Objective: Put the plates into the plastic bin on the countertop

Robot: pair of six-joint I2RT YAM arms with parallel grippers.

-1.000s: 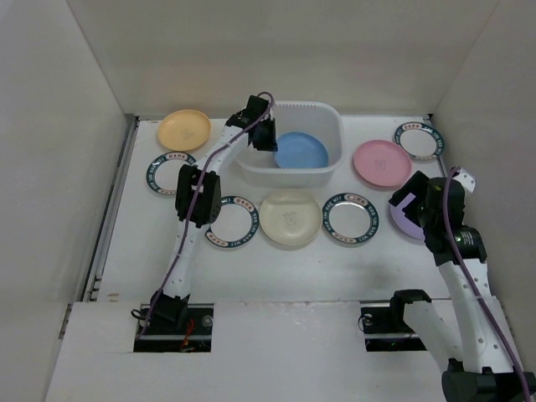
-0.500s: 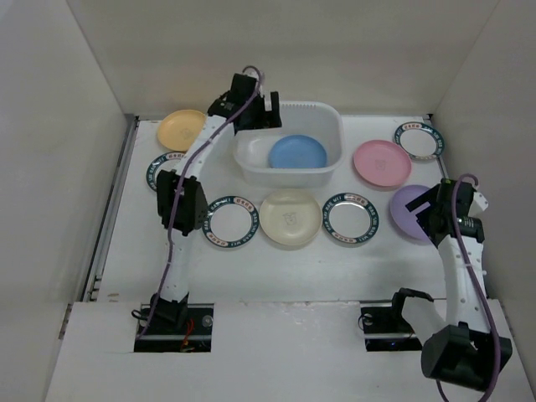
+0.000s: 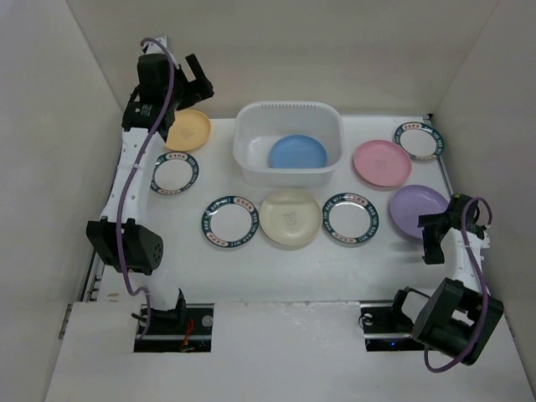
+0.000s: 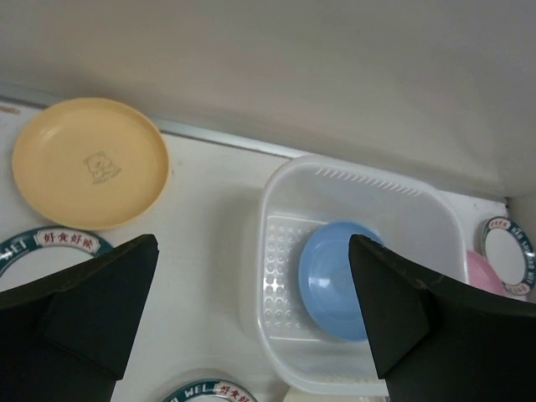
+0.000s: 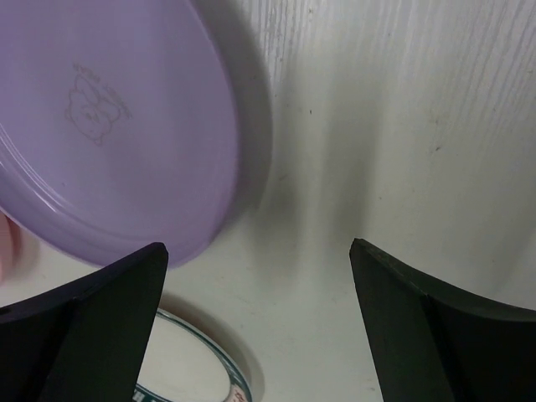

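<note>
The blue plate (image 3: 298, 153) lies flat inside the plastic bin (image 3: 289, 107) at the back of the countertop (image 3: 251, 260). My left gripper (image 3: 199, 79) hangs open and empty, high above the yellow plate (image 3: 186, 129); its wrist view looks down on the bin's rim (image 4: 276, 193) and the blue plate (image 4: 339, 280). My right gripper (image 3: 432, 235) stands open and empty, low at the near edge of the purple plate (image 3: 417, 209), whose rim (image 5: 109, 126) lies left of the jaws' gap. The cream plate (image 3: 290, 218) and pink plate (image 3: 382, 162) lie loose.
Teal-rimmed white plates lie at the left (image 3: 175, 173), front left (image 3: 230, 221), front right (image 3: 351, 217) and back right (image 3: 420, 140). White walls close the countertop on three sides. The left arm's elbow (image 3: 126, 245) juts out by the left wall.
My left gripper opened, let go of the blue plate in the bin, then rose and swung left over the yellow plate. The right arm drew back toward the near right, uncovering the purple plate.
</note>
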